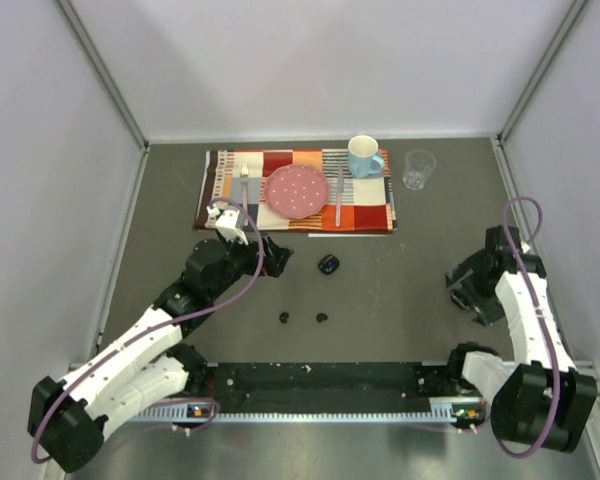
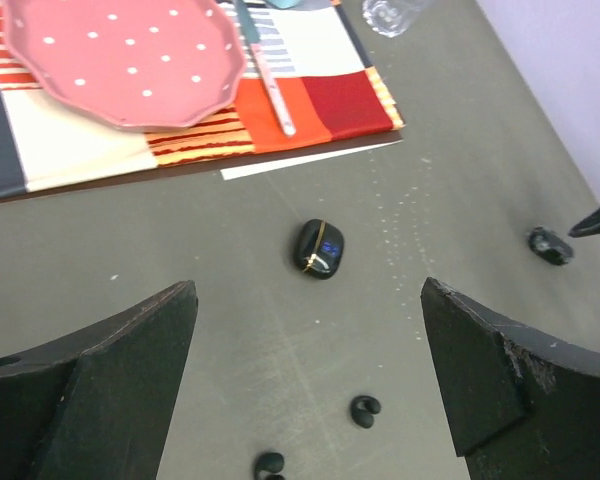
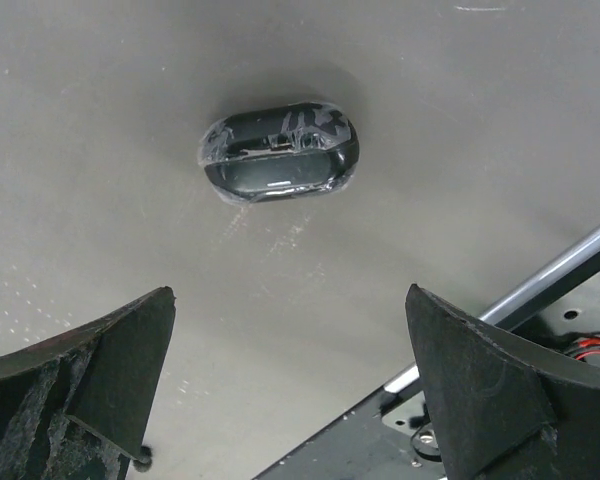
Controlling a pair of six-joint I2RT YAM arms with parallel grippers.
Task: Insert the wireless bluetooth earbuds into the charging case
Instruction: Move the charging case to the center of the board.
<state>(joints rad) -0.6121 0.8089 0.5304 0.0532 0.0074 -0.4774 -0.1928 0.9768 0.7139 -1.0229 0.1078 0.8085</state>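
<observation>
- L gripper [image 2: 308, 300]: jaws spread wide, nothing btw them; hangs over the table [image 1: 410, 330] just below the placemat [image 1: 230, 215], left of the middle case
- earbuds: only 2 in view, left earbud [image 1: 284, 318] and right earbud [image 1: 322, 318], loose on the table near each other; closer to the arm bases than the middle case and apart from it; neither is in a case
- look: tiny, black, glossy, rounded bud w/ short curved stem
- handling (my guess): v light, hard shell, smooth + rounded, so likely to slip or flick out of a pinch; best taken across the bud's widest part, fingertips low to the table, stem left free for the socket
- middle case [image 1: 329, 264]: small black oval, looks shut, thin gold line + small blue light on top; prob needs opening first
- R gripper [image 3: 288, 300]: jaws wide, empty, above the 2nd case [image 3: 280, 150] at the right of the table, not touching it; that one is black, shiny, mottled on top, looks shut too
</observation>
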